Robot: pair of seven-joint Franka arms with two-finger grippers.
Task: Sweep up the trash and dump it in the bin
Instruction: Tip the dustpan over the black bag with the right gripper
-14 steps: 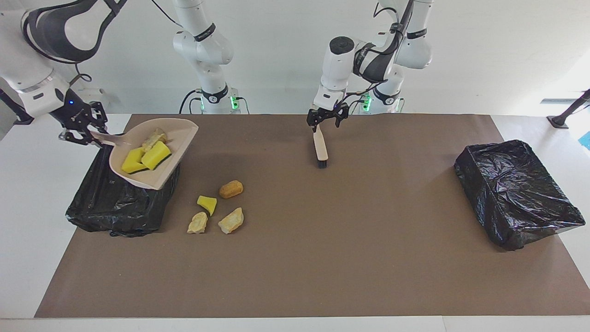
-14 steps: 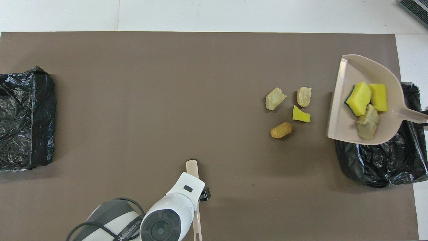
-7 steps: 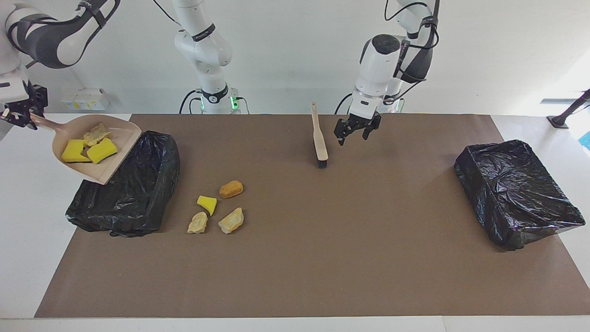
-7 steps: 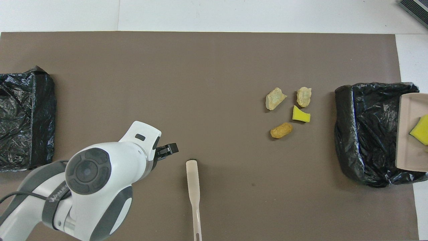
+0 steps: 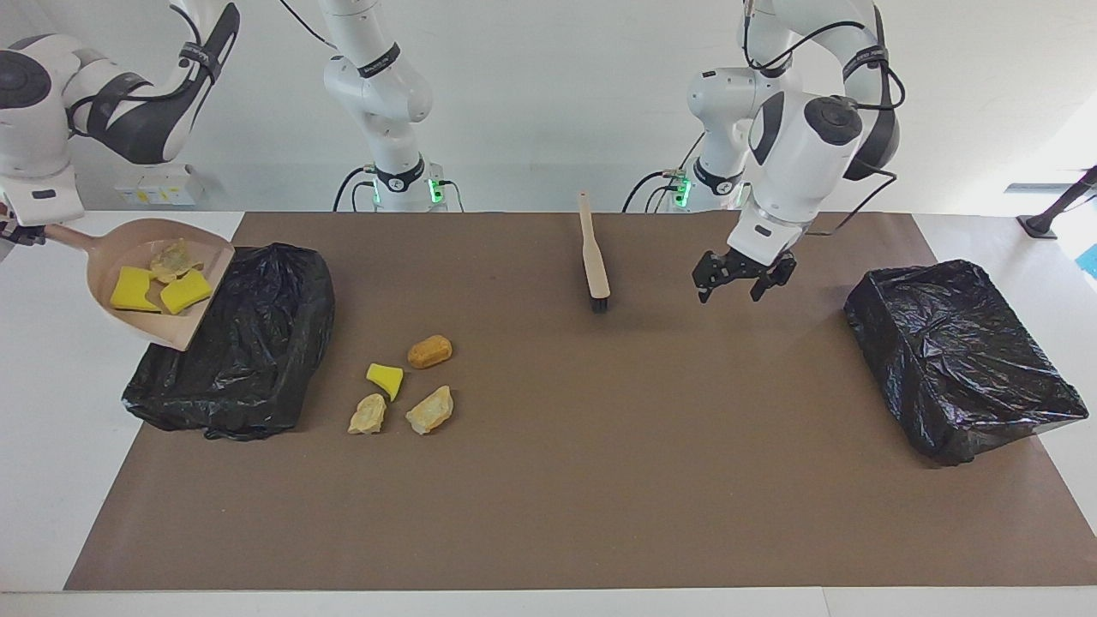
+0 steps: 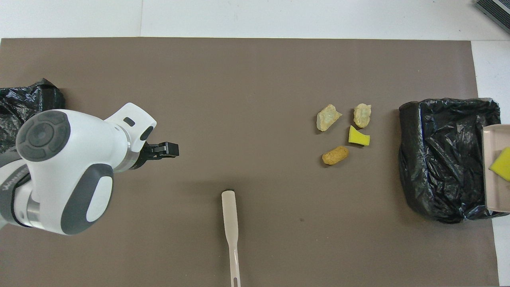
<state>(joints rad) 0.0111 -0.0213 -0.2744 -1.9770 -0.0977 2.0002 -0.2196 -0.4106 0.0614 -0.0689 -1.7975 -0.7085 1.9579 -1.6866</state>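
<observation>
My right gripper [image 5: 17, 231] is shut on the handle of the beige dustpan [image 5: 193, 330], at the picture's edge. The pan hangs tilted over the outer end of the black-lined bin [image 5: 248, 343], with its mouth toward the bin. In it lie three bits of trash: two yellow sponges [image 5: 134, 287] and a tan chunk [image 5: 174, 257]. Several more bits lie on the mat beside that bin: a yellow wedge [image 5: 386, 378], an orange-brown lump [image 5: 429, 351] and two tan chunks [image 5: 368, 415]. My left gripper [image 5: 744, 278] hangs open and empty over the mat. The brush [image 5: 593, 257] lies flat.
A second black-lined bin [image 5: 960, 351] stands at the left arm's end of the table. The brown mat [image 5: 600, 480] covers most of the table. In the overhead view only the dustpan's edge [image 6: 494, 167] shows, over the bin [image 6: 442, 159].
My left gripper has drawn away from the brush's handle toward the left arm's end. My right gripper has carried the loaded dustpan outward, toward the outer end of the bin.
</observation>
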